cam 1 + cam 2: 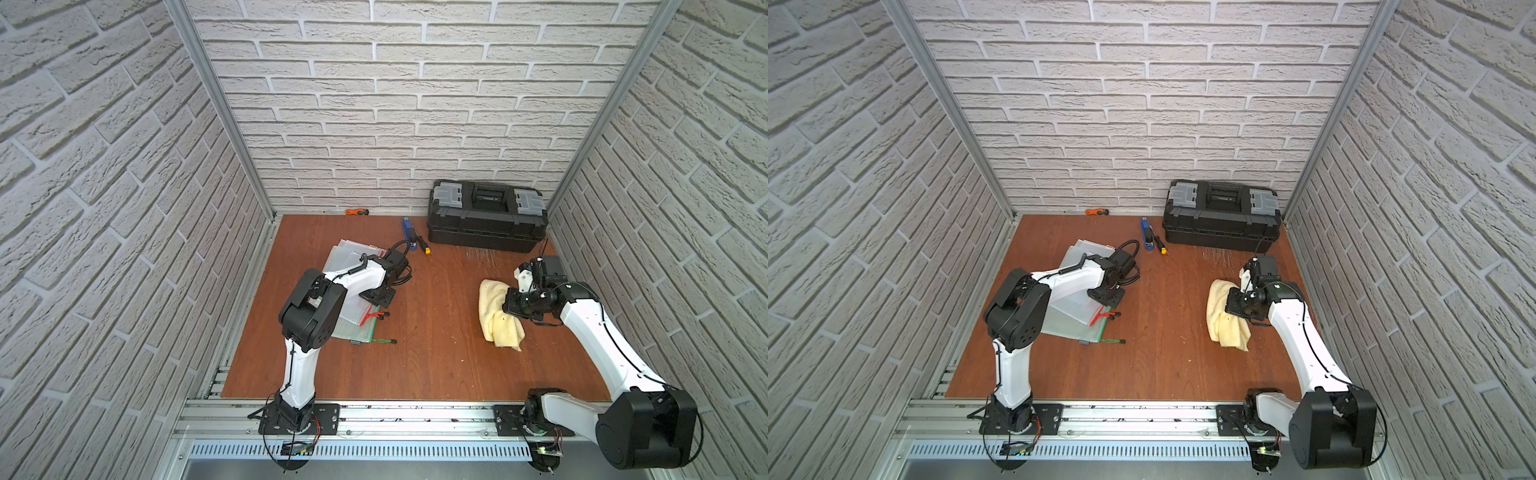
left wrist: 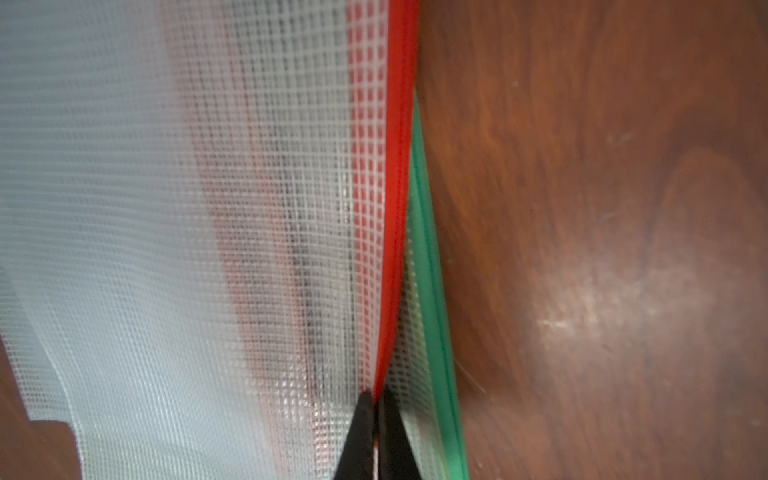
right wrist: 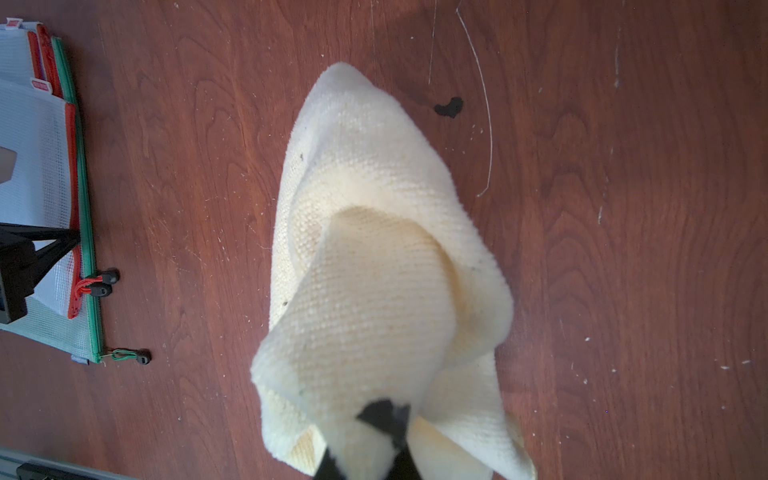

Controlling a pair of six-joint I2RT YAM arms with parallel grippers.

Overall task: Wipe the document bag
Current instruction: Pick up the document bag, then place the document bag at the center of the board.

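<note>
Currently, the document bag (image 1: pixel 353 313), a clear mesh pouch with a red zip edge, lies on the left half of the desk (image 1: pixel 436 357). It is the topmost of a small stack of like pouches. Lower in the stack sits a green-edged bag (image 1: pixel 353 334), whose border runs just beside the red one in the left wrist view. The left claw (image 2: pixel 377 401) is closed, its two black tips pinching the red edge of the document bag (image 2: pixel 397 208); in both top views it stands over the middle of the stack's right edge. The right claw (image 3: pixel 384 409) is closed on a pale yellow cloth (image 3: pixel 374 249), which hangs in folds from the tips and rests bunched on the desk. The cloth (image 1: pixel 496 324) is on the right half of the desk, well apart from the stack. A black toolbox (image 1: pixel 486 220) with its lid down stands in the far right corner against the back wall. Near its left end lie a blue stapler (image 1: pixel 408 232) and a screwdriver (image 1: pixel 424 246), close together. An orange-handled tool (image 1: pixel 357 212) lies at the foot of the back wall. The wood of the desk shows scratches and pale specks around the cloth.
</note>
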